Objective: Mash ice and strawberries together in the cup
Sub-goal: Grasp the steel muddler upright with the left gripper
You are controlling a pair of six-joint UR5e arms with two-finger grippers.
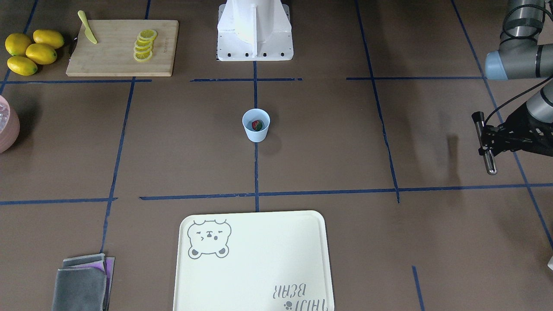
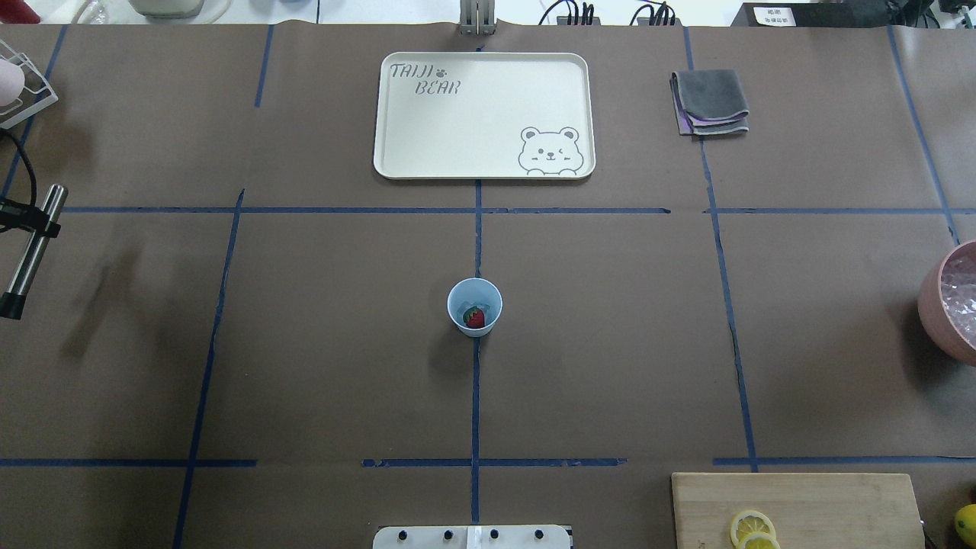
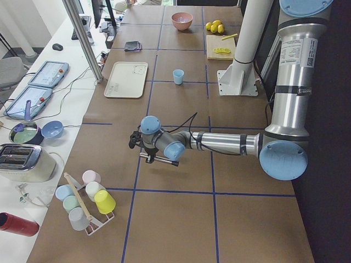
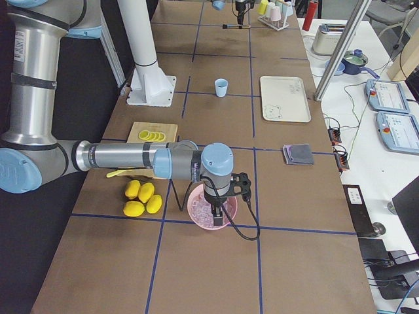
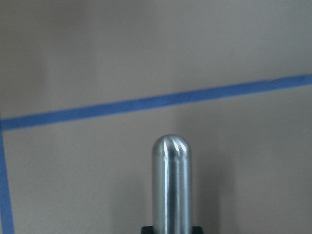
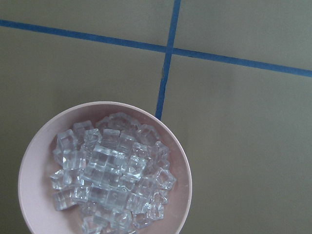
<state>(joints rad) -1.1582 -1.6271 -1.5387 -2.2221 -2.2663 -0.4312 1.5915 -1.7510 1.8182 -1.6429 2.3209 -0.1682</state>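
— From the left: what has the left gripper got?
— Its fingers are closed around a steel rod. It is held off the table near the left end, closer to level than upright and well apart from the cup.
— And the middle?
— The cup stands upright on a tape line, with the strawberry at its bottom. Something pale lies beside the berry, but I cannot tell whether it is ice.
— The right?
— The right gripper hangs over the pink bowl, which is heaped with ice. Only the side view shows it, but its fingers are wide apart.
— Which step is this?
— I judge the mashing has not begun. The rod is far off, and the right arm seems set to fetch ice.
— How to do it well?
— Take one cube from the top of the heap, where the fingers have room. Release it low over the cup's mouth so it cannot bounce out. Then turn the rod upright, centre it over the rim and press straight down, gently. The cup looks light and narrow-based, so a sideways shove would likely tip it. The free gripper should steady its wall.
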